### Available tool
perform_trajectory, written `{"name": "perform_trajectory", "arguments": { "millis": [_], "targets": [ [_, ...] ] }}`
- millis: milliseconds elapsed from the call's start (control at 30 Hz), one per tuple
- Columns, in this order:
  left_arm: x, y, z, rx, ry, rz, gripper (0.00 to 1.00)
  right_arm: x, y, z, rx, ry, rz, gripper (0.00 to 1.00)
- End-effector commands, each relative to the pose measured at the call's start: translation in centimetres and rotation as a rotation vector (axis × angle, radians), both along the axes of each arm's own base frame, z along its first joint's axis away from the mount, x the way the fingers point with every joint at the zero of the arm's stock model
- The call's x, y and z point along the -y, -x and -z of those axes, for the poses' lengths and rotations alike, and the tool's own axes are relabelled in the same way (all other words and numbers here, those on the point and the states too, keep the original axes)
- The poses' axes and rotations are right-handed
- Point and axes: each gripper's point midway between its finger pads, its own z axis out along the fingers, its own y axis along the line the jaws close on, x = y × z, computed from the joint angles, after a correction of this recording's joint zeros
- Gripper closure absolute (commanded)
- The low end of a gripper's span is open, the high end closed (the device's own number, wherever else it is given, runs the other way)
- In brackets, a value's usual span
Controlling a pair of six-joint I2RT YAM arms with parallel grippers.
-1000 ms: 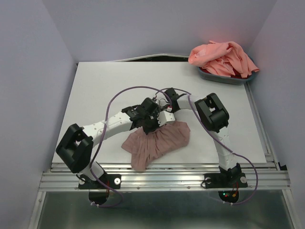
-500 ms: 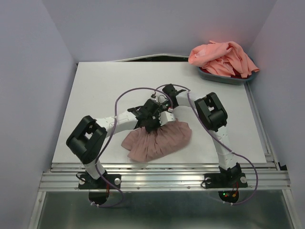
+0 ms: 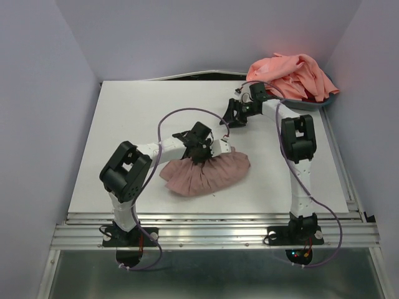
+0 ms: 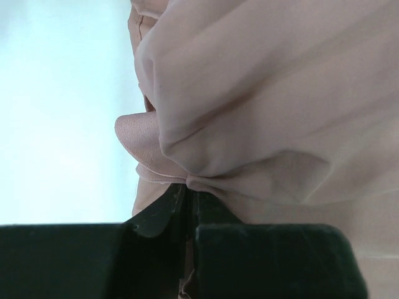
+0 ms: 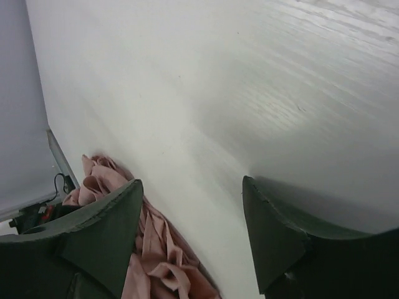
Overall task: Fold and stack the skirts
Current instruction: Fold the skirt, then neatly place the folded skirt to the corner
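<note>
Left fingers [image 4: 156, 218]: pressed together, pinching a fold at the far edge of the mauve skirt [image 3: 206, 175].
Right fingers [image 5: 100, 237]: spread and holding nothing, beyond the mauve skirt's far edge and apart from it.
Mauve skirt: bunched in a loose fan on the counter [image 3: 137, 118], not yet folded.
Coral skirt [image 3: 290, 75]: well beyond the mauve skirt to its right, heaped over a bin [image 3: 299, 103].
Step in hand: probably spreading the mauve skirt flat for its 1st fold.
Doing it well: hold the pinch firm and drag low and slowly, so the cloth slides and does not roll. A 2nd pinch on the same edge, well apart from the 1st, would pull it straight.
Left wrist view only: cloth caught between the 2 fingers, which the arm hides from above.
Top view only: both skirts and both arms at once.
Right wrist view only: the bare gap between the spread fingers. Pink cloth lies low in it, though I cannot tell which skirt.
</note>
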Motion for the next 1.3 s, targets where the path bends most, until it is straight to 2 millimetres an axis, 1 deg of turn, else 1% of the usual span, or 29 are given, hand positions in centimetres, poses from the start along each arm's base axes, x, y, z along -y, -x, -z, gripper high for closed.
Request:
{"name": "perform_trajectory", "arguments": {
  "millis": [0, 33, 67, 100, 133, 200, 233, 267, 333, 367, 433, 467, 500, 533, 600, 633, 667, 733, 767, 833, 867, 933, 1033, 1067, 1133, 1167, 1200, 1233, 1267],
  "targets": [
    [-3.3, -2.3, 1.7, 0.029, -0.137, 0.041, 0.91, 2.0, -0.4, -4.7, 0.089, 0.002, 0.046, 0.27],
    [-3.8, -3.3, 1.6, 0.052, -0.153, 0.066, 0.91, 2.7, -0.3, -5.9, 0.112, 0.001, 0.053, 0.20],
    [-4.2, -3.7, 1.9, 0.055, -0.169, 0.072, 0.89, 4.0, 0.1, -5.2, 0.092, 0.012, 0.076, 0.14],
    [-4.6, -4.8, 1.7, 0.081, -0.183, 0.088, 0.86, 4.6, 0.3, -6.4, 0.121, 0.014, 0.082, 0.06],
    [-4.8, -5.2, 1.6, 0.086, -0.183, 0.079, 0.84, 5.1, 0.6, -6.6, 0.123, 0.017, 0.088, 0.03],
    [-5.3, -6.2, 1.5, 0.103, -0.210, 0.100, 0.77, 6.0, 1.5, -7.5, 0.137, 0.027, 0.099, 0.00],
    [-5.4, -6.7, 1.2, 0.110, -0.209, 0.104, 0.73, 6.5, 1.7, -6.9, 0.126, 0.035, 0.106, 0.00],
    [-5.2, -7.8, -0.3, 0.140, -0.195, 0.109, 0.63, 6.6, 2.0, -8.1, 0.158, 0.037, 0.103, 0.00],
    [-4.9, -8.2, -2.0, 0.148, -0.166, 0.117, 0.54, 6.8, 2.9, -8.2, 0.163, 0.047, 0.100, 0.00],
    [-4.4, -9.0, -4.1, 0.188, -0.139, 0.116, 0.46, 6.9, 3.2, -9.2, 0.188, 0.052, 0.100, 0.00],
    [-4.3, -9.5, -6.2, 0.217, -0.129, 0.107, 0.36, 7.0, 3.9, -9.4, 0.188, 0.052, 0.099, 0.00],
    [-4.1, -10.4, -8.4, 0.257, -0.112, 0.089, 0.22, 7.4, 4.5, -9.5, 0.184, 0.048, 0.100, 0.00],
    [-4.2, -10.8, -9.5, 0.274, -0.107, 0.071, 0.02, 7.4, 4.8, -9.5, 0.181, 0.048, 0.100, 0.00],
    [-4.2, -11.9, -11.9, 0.320, -0.095, 0.034, 0.01, 7.4, 5.1, -9.4, 0.178, 0.048, 0.098, 0.00],
    [-5.4, -13.1, -14.7, 0.345, -0.081, -0.039, 0.01, 7.5, 5.9, -9.3, 0.173, 0.051, 0.095, 0.00],
    [-5.3, -14.4, -18.0, 0.387, -0.023, -0.105, 0.01, 7.6, 6.3, -9.0, 0.164, 0.055, 0.093, 0.00],
    [-5.5, -14.7, -19.6, 0.393, 0.006, -0.144, 0.01, 7.6, 6.4, -9.0, 0.166, 0.058, 0.096, 0.00],
    [-6.0, -14.8, -22.2, 0.385, 0.065, -0.235, 0.02, 7.7, 6.7, -9.4, 0.175, 0.060, 0.097, 0.00],
    [-5.8, -14.6, -24.8, 0.376, 0.156, -0.325, 0.01, 7.8, 6.9, -9.4, 0.178, 0.063, 0.098, 0.00],
    [-5.1, -13.0, -26.2, 0.300, 0.251, -0.379, 0.01, 7.9, 7.0, -9.5, 0.184, 0.075, 0.103, 0.00],
    [-4.7, -11.9, -27.2, 0.239, 0.353, -0.473, 0.01, 8.1, 7.0, -9.8, 0.193, 0.083, 0.110, 0.00],
    [-4.2, -10.5, -27.2, 0.163, 0.439, -0.576, 0.01, 8.1, 7.1, -10.0, 0.196, 0.086, 0.116, 0.00],
    [-3.2, -7.0, -24.4, -0.040, 0.538, -0.736, 0.01, 8.3, 7.2, -10.1, 0.199, 0.093, 0.127, 0.00],
    [-3.3, -5.5, -21.1, -0.114, 0.506, -0.791, 0.01, 8.3, 7.3, -10.1, 0.193, 0.094, 0.132, 0.00],
    [-2.6, -3.2, -20.2, -0.170, 0.544, -0.860, 0.01, 8.4, 7.3, -10.2, 0.194, 0.100, 0.137, 0.00],
    [-3.1, -1.8, -17.3, -0.212, 0.498, -0.894, 0.01, 8.4, 7.4, -10.1, 0.189, 0.101, 0.140, 0.00],
    [-3.0, -1.0, -17.6, -0.218, 0.540, -0.921, 0.02, 8.5, 7.3, -10.0, 0.190, 0.109, 0.146, 0.00],
    [-3.3, -0.4, -17.0, -0.229, 0.544, -0.943, 0.07, 8.6, 7.3, -10.0, 0.189, 0.111, 0.145, 0.00],
    [-3.8, 0.7, -15.6, -0.249, 0.535, -0.960, 0.17, 8.7, 7.3, -9.9, 0.195, 0.123, 0.150, 0.00]
  ]
}}
